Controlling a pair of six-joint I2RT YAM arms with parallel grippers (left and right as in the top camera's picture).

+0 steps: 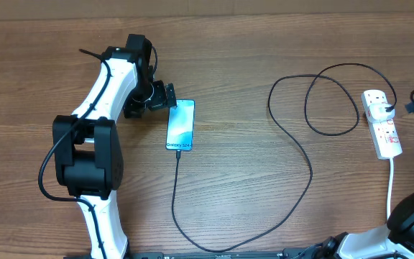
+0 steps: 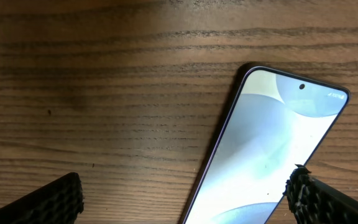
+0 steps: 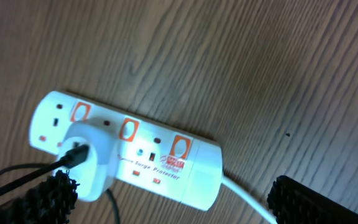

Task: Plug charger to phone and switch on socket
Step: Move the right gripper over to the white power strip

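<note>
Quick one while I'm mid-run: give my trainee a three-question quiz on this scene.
1. True or false: the long thin black cable reaches the bottom end of the slim smartphone with the glowing light-blue screen.
2. Fill in: the left gripper and right gripper both have jaws standing ____.
3. Which is nearest the elongated white power strip with red switches? A) left gripper B) right gripper C) both equally
Key: 1 true; 2 open; 3 B.
</note>
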